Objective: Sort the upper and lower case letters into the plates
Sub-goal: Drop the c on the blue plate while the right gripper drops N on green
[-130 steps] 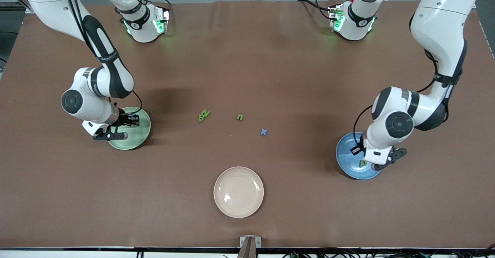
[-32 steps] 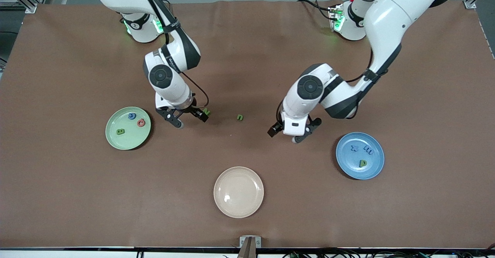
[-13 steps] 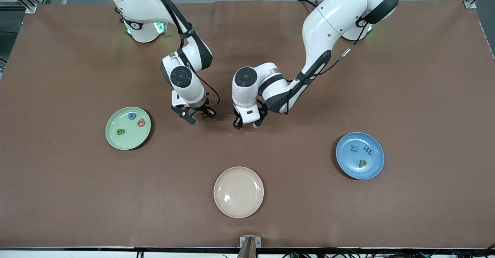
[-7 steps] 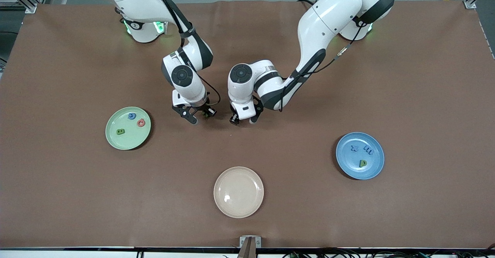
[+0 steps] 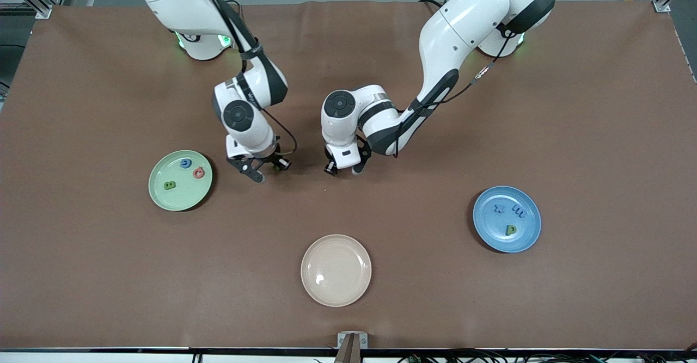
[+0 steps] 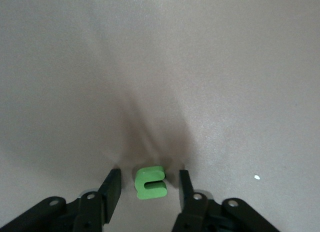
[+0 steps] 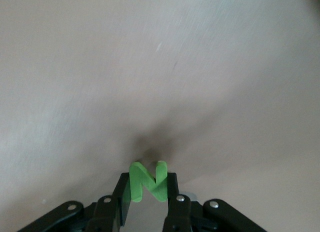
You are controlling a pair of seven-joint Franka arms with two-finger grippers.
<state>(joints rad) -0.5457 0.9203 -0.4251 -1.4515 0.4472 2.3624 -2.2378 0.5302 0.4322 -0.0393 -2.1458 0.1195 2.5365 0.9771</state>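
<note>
Starting nearest the camera, the cream plate (image 5: pixel 336 270) sits bare. Farther up, the blue plate (image 5: pixel 507 219) holds x, m and p; the green plate (image 5: pixel 180 180) holds B, G and the red capital — six of eight sorted. Farther still, the right tool (image 5: pixel 259 169) is clenched on the green N (image 7: pixel 148 181) above the worktop (image 5: pixel 414 276), while the left tool (image 6: pixel 147 190) stands released astride the green n (image 6: pixel 150 182), lying flat — not yet gripped. No brand lettering is readable.

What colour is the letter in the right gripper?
Green: the capital N, clearest in the right wrist view.
</note>
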